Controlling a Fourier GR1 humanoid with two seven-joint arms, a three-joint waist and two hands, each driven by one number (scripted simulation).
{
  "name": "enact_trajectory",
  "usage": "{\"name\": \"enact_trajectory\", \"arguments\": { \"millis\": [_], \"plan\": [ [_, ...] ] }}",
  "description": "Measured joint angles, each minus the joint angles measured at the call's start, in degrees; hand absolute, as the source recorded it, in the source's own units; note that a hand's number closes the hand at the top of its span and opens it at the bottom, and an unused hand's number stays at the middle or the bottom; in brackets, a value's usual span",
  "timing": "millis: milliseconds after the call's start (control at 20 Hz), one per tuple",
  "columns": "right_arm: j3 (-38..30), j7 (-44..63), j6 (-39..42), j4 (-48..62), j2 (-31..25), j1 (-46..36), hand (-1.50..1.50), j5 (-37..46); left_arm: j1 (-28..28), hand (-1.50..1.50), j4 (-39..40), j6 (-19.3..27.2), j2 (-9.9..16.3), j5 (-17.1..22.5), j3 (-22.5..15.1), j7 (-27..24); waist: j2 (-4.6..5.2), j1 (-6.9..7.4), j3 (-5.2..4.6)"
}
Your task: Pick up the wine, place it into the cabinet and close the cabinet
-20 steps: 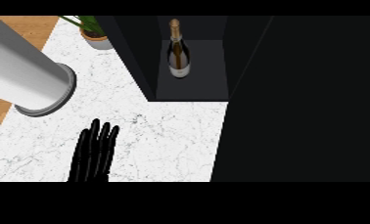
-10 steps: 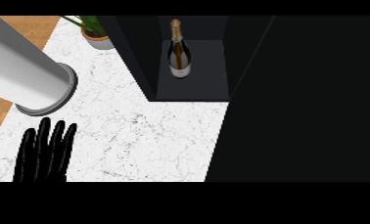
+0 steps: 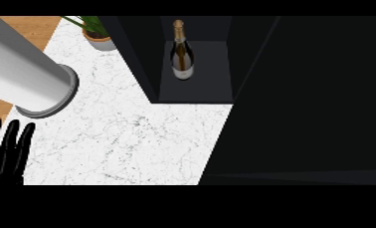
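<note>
A wine bottle (image 3: 181,55) stands upright inside the open dark cabinet (image 3: 140,57), already placed, so only closing remains. The left hand (image 3: 15,150), fingers straight and empty, rests at the marble counter (image 3: 132,142) edge. The right hand is unseen.

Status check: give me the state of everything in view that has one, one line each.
Wine: upright inside the cabinet, not held.
Cabinet: open, door not yet closed.
Left robot hand: open, fingers straight, at the view's lower left edge, holding nothing.
Right robot hand: not in view.
Potted plant: upright on the counter, beside the cabinet.
</note>
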Motion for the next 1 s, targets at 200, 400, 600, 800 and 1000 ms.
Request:
{"name": "enact_trajectory", "arguments": {
  "millis": [200,400,600,800,1000],
  "plan": [
    [3.9,-0.7,-5.1,-0.4,-1.4,-0.5,1.5,4.1,2.7,-1.5,-0.4,-3.0,1.3,1.1,2.9,0.1,-0.12,0.08,-0.03],
    [4.8,-1.6,-9.8,-0.8,-3.6,-1.2,1.5,6.0,1.9,-1.5,0.6,-4.5,1.8,2.4,5.3,1.3,-0.14,-0.13,-0.08],
    [5.1,-2.0,-12.8,-0.7,-5.1,-3.1,1.5,7.0,1.5,-1.5,0.9,-6.4,3.4,4.7,8.6,3.3,-0.14,0.06,-0.12],
    [9.8,-2.5,-18.6,2.7,-3.2,-9.3,1.5,11.4,1.5,-1.5,1.4,-8.1,3.6,6.0,10.2,4.2,-0.16,0.27,-0.15],
    [11.5,-1.9,-24.3,3.2,-6.4,-15.1,1.5,13.8,0.3,-1.5,2.2,-9.7,3.2,7.5,11.1,5.5,-0.02,0.41,-0.15]
  ]
}}
